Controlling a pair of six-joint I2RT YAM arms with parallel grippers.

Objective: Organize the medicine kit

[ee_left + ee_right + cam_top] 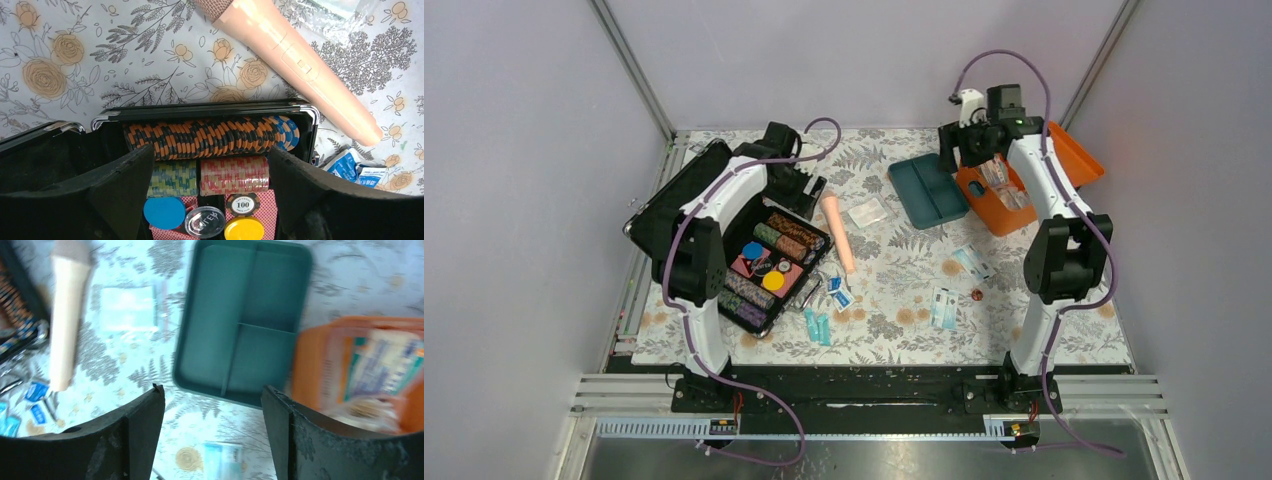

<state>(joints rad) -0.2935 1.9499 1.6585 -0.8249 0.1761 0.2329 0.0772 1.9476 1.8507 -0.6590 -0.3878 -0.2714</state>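
- R gripper (212, 395): I saw fingers wide apart, nothing betw them, above teal tray (242, 320).
- Tray sat out on table (894, 295), just left of orange medicine kit (989, 215), far right corner, lid open.
- L gripper (211, 152): fingers apart over black chip case (200, 107).

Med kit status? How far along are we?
Done: some packets lie in the open orange box. In hand: nothing. The right tool hangs open above the empty teal tray, which sits beside the box. The left tool is open over the chip case. Left: loose sachets on the table, tray in, lid shut.
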